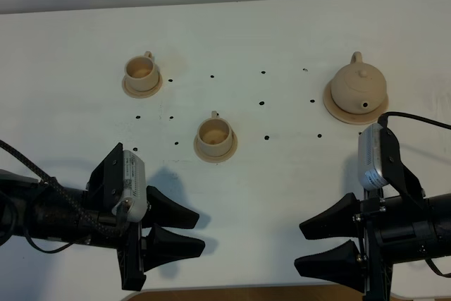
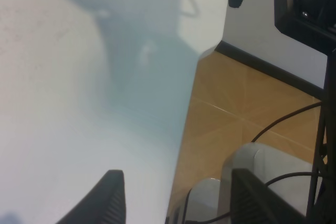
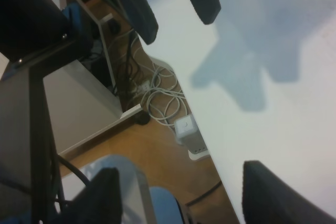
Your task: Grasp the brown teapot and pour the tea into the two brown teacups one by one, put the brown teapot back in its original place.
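The brown teapot [image 1: 359,86] sits upright with its lid on, on its wide round saucer [image 1: 333,108] at the back right of the white table. One brown teacup [image 1: 141,70] stands on its saucer at the back left. The other teacup [image 1: 213,134] stands on its saucer near the middle. My left gripper [image 1: 199,232] is open and empty near the front edge, pointing right. My right gripper [image 1: 301,247] is open and empty near the front edge, pointing left, well in front of the teapot. The wrist views show no teaware, only open left [image 2: 177,177] and right [image 3: 179,171] grippers.
Small black dots [image 1: 262,103] mark the white table [image 1: 282,174] between the cups and the teapot. Both wrist views look past the table's front edge to a wooden floor [image 2: 236,124], with cables and a power strip [image 3: 189,129].
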